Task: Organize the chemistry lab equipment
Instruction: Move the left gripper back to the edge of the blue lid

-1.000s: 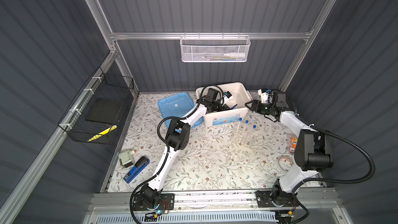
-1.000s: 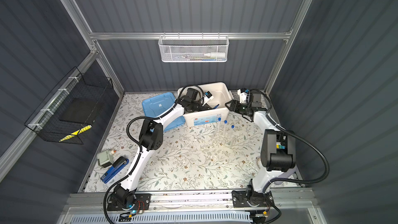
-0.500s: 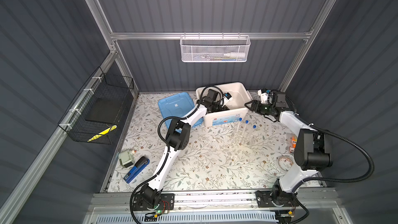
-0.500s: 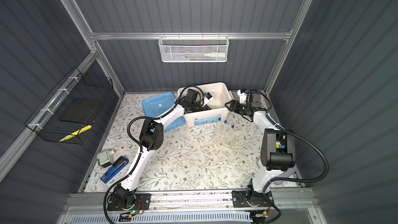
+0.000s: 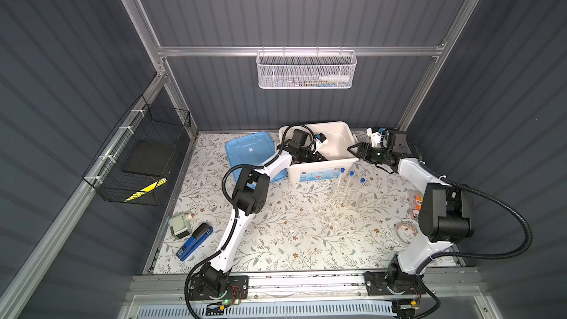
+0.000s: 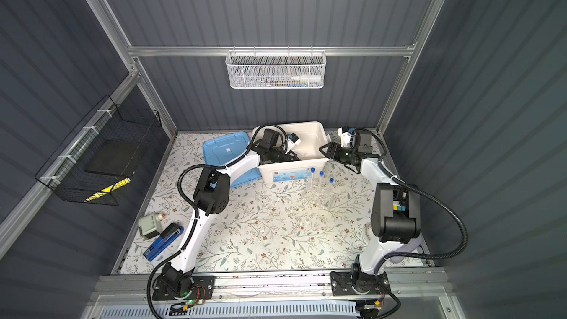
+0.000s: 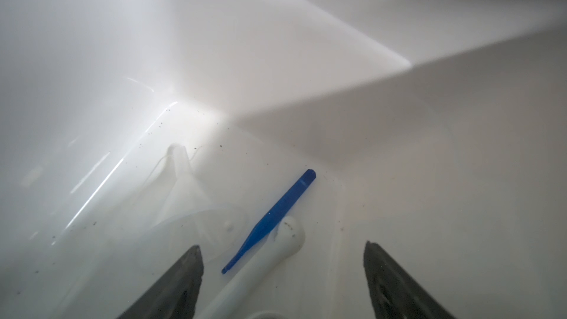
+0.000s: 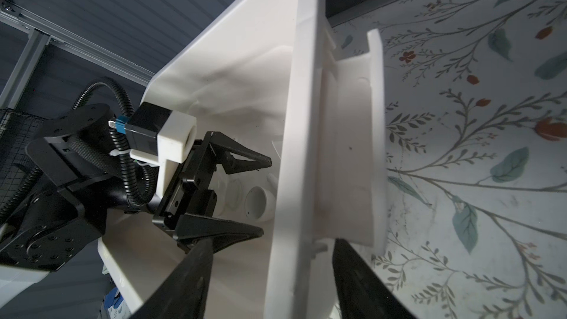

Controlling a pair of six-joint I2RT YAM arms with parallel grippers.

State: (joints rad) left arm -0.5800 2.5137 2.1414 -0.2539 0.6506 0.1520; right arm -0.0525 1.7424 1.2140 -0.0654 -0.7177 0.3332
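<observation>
Dark grey ribbed walls close the cell on three sides, and the table (image 5: pixel 291 240) carries a cloth with a pattern of leaves and flowers. At the back of the table stands a white rectangular plastic bin (image 5: pixel 343 130). Its flat blue plastic lid (image 5: pixel 250 151) lies just beside it, on the left in both top views.

The left gripper (image 5: pixel 317 157) reaches down into the bin. The left wrist view shows its jaws standing wide apart, and they hold nothing. On the white floor of the bin, in front of the jaws, lie the thin blue plastic tweezers (image 7: pixel 273 216) and the white pestle (image 7: pixel 290 236) with a rounded head, close side by side. A clear funnel-shaped vessel (image 7: pixel 184 185) lies near them. The right wrist view shows also a small white bowl (image 8: pixel 260 202) on the bin floor, near the separated jaws of the left gripper.

The right gripper (image 5: pixel 356 149) is at the right end of the bin. Its jaws are partly apart and stand one inside and one outside the side wall of the bin, at the handle. Whether they press on the wall I cannot tell.

In front of the bin, three long clear test tubes (image 5: pixel 349 184) with blue caps stand upright in a clear plastic tube rack (image 5: pixel 345 201). A blue-black stapler (image 5: pixel 194 242) lies near the left edge of the table, well apart from the bin.
</observation>
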